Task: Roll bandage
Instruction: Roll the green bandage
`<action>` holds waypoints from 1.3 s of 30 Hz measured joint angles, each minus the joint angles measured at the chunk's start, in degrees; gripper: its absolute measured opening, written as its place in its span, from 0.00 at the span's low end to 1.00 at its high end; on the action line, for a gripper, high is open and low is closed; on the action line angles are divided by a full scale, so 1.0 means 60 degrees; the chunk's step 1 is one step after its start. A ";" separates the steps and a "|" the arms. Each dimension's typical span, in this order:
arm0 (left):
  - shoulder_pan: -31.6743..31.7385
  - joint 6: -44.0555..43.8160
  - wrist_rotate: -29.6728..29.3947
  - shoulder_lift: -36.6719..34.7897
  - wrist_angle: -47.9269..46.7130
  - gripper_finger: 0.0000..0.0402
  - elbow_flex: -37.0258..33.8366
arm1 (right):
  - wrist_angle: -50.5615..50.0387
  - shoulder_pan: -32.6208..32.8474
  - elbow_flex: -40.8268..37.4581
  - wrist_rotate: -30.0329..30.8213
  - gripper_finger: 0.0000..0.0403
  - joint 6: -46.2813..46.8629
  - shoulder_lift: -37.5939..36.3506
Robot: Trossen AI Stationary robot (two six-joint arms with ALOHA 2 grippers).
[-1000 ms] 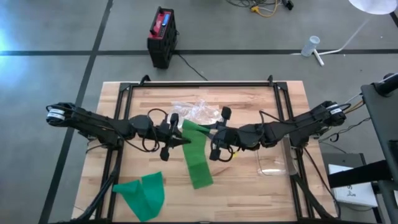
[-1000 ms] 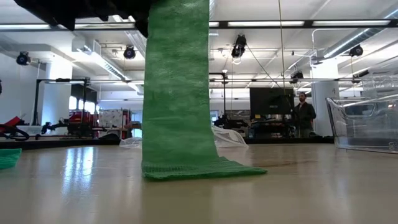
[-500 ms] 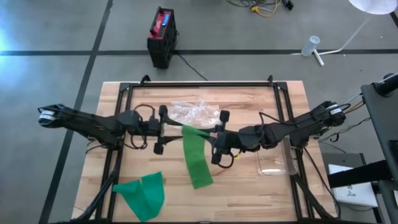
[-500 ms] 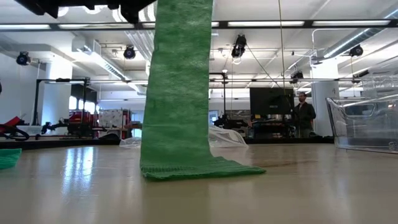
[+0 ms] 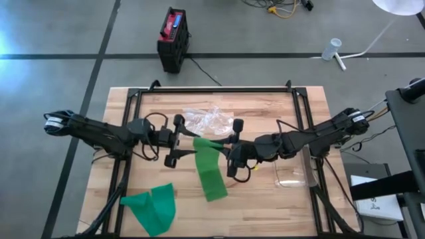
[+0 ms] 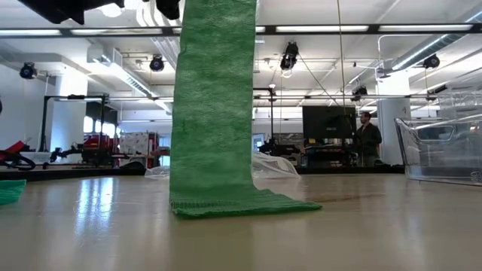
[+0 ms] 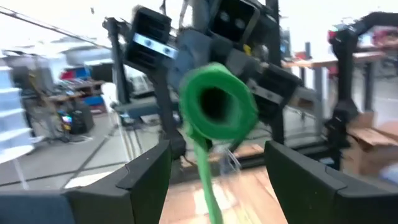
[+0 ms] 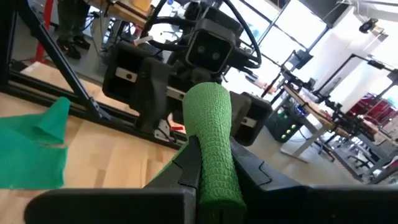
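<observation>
Hanging from a partly wound roll above mid-table, the green bandage (image 5: 208,167) trails its free end onto the table (image 5: 265,206). The right gripper (image 8: 210,163) is clamped on the roll. The left gripper (image 5: 176,139) faces it just beside, fingers (image 7: 146,180) spread apart.

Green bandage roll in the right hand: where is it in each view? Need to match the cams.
High view: green bandage roll at table centre, between the two hands, its strip trailing toward the near edge.
Low view: only the hanging strip shows, left of centre; the roll itself is out of frame.
Left wrist view: centre, seen end-on.
Right wrist view: centre, clamped in the right hand.
Shared landmark: the hanging green strip.
</observation>
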 joint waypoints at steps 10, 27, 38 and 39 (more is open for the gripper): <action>0.0000 -0.1315 -0.0183 0.0549 0.1167 0.62 0.0160 | -0.0073 -0.0097 -0.0004 0.0015 0.09 0.0335 0.0000; -0.0125 -0.0790 0.0276 0.1367 -0.1315 0.43 0.2036 | -0.0047 -0.0201 -0.0004 -0.0094 0.09 0.0973 0.0000; -0.0233 -0.1007 -0.0708 0.0977 -0.0986 0.31 0.1563 | -0.0010 -0.0208 0.0000 0.0074 0.09 0.0911 0.0000; -0.0233 -0.1067 -0.0718 0.0952 -0.0997 0.29 0.1560 | 0.0018 -0.0208 0.0000 0.0073 0.09 0.0918 0.0000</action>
